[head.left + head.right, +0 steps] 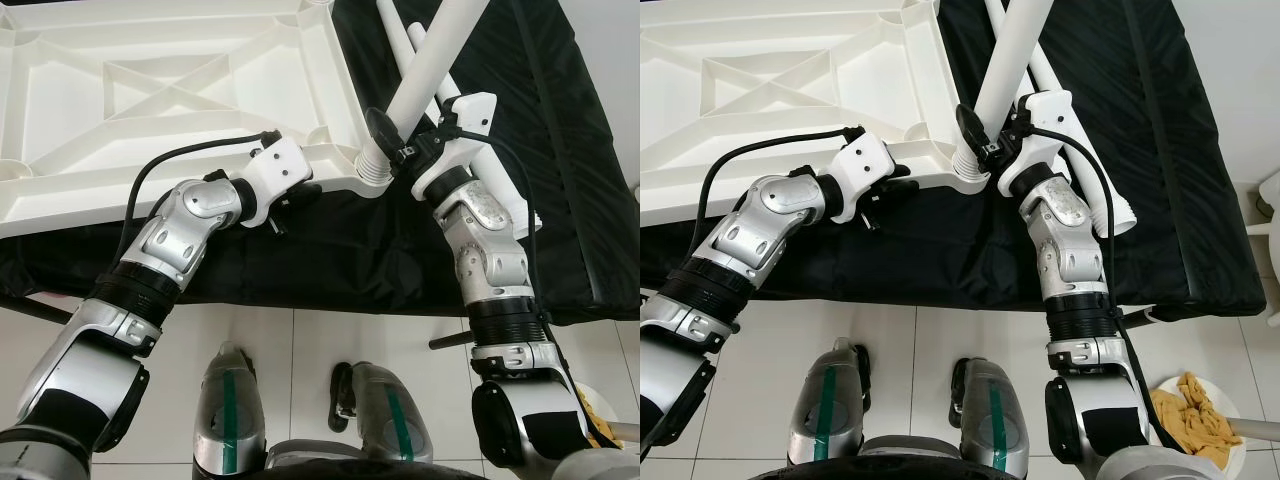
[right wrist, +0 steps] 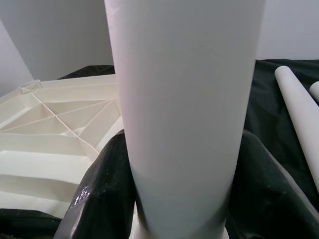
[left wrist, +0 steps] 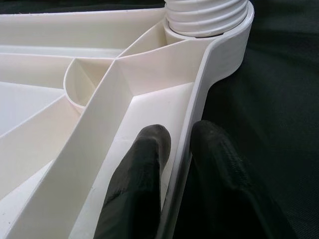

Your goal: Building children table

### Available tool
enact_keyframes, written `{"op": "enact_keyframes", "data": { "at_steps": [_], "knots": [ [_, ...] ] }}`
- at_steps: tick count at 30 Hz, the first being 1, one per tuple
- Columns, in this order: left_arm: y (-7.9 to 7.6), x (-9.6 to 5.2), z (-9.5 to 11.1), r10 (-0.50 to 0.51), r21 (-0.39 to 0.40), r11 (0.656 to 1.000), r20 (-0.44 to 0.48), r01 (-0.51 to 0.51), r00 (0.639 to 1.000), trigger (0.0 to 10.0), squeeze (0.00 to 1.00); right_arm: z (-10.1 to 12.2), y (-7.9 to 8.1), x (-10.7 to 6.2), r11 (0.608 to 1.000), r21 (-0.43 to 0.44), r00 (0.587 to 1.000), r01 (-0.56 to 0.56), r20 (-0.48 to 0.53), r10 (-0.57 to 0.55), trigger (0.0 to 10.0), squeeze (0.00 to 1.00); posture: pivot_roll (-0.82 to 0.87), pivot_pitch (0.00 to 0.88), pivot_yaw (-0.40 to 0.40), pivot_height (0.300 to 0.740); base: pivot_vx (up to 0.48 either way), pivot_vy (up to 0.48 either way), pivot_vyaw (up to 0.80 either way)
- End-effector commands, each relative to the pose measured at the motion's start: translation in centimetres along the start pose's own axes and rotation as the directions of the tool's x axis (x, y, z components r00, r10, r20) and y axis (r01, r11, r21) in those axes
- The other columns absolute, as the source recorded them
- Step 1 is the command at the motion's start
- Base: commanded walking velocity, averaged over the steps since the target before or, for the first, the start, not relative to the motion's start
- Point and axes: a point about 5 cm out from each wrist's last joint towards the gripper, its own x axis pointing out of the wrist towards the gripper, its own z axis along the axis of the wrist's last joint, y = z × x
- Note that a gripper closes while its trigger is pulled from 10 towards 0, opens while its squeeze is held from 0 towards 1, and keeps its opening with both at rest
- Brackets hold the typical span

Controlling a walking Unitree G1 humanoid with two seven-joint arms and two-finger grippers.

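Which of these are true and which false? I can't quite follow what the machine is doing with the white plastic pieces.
1. The right claw is closed around a white plastic leg tube. True.
2. That leg tube lies flat on the floor. False: it stands tilted up, its threaded end at the corner socket of the upside-down white plastic tabletop.
3. The left claw pinches the tabletop's rim. True: one finger sits inside the edge wall, one outside.
4. The tabletop rests on a red cloth. False: the black cloth lies under it.
5. More white tubes lie on the cloth. True.
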Motion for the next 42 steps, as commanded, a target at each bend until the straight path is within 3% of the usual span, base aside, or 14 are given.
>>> {"op": "enact_keyframes", "data": {
  "at_steps": [1,10,13,22,33,42],
  "knots": [
    [0.1,0.0,1.4,-0.048,0.051,0.998,0.038,0.046,0.998,10.0,0.00,-4.5,-0.3,-1.4,0.996,0.075,0.977,0.049,-0.210,-0.033,10.0,0.00,0.05,0.078,-0.040,0.740,0.000,0.000,0.00],
    [0.1,-0.1,1.4,-0.048,0.054,0.998,0.042,0.045,0.998,10.0,0.00,-5.0,0.0,-1.4,0.998,0.054,0.973,0.044,-0.229,-0.030,10.0,0.00,0.06,0.073,-0.040,0.740,0.000,0.000,0.00],
    [0.1,-0.1,1.6,-0.046,0.057,0.997,0.045,0.043,0.998,10.0,0.00,-5.3,0.8,-1.5,0.999,-0.020,0.969,-0.025,-0.245,0.019,10.0,0.00,0.06,0.068,-0.042,0.740,0.000,0.000,0.00],
    [0.3,-0.2,1.8,-0.040,0.063,0.997,0.052,0.037,0.998,10.0,0.00,-6.0,2.2,-2.0,0.983,-0.104,0.952,-0.148,-0.285,0.113,10.0,0.00,0.06,0.070,-0.042,0.740,0.000,0.000,0.00],
    [0.4,-0.3,1.8,-0.041,0.062,0.997,0.051,0.038,0.998,10.0,0.00,-6.2,1.8,-2.3,0.987,-0.100,0.953,-0.126,-0.288,0.093,10.0,0.00,0.06,0.081,-0.037,0.740,0.000,0.000,0.00],
    [0.4,-0.4,1.9,-0.044,0.062,0.997,0.054,0.041,0.998,10.0,0.00,-5.2,0.4,-1.9,0.998,-0.053,0.980,0.027,-0.197,-0.037,10.0,0.00,0.05,0.085,-0.033,0.740,0.000,0.000,0.00]
  ]
}}
